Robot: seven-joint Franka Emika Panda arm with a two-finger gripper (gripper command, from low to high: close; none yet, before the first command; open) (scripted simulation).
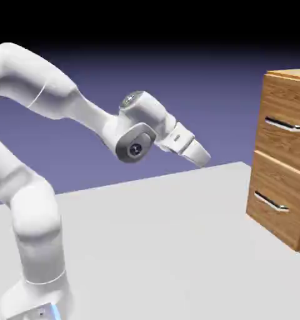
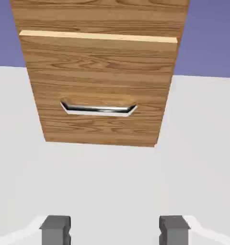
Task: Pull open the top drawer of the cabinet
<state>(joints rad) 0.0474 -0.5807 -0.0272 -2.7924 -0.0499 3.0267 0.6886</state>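
Two drawers (image 1: pixel 284 162) | one cabinet (image 1: pixel 274 94) | two handles (image 1: pixel 285 125) | fingers (image 2: pixel 55 228) apart, empty

My arm (image 1: pixel 65 103) wears smooth, glossy white shells with a grey metallic joint cap, while my fingertips (image 2: pixel 55 228) look like matt dark grey plastic. The cabinet (image 1: pixel 284 156) shows warm brown wood grain with a light satin sheen, its top drawer (image 1: pixel 284 122) carrying a polished silver metal handle (image 1: pixel 285 125). The table (image 1: pixel 159 250) is plain, matt pale grey.
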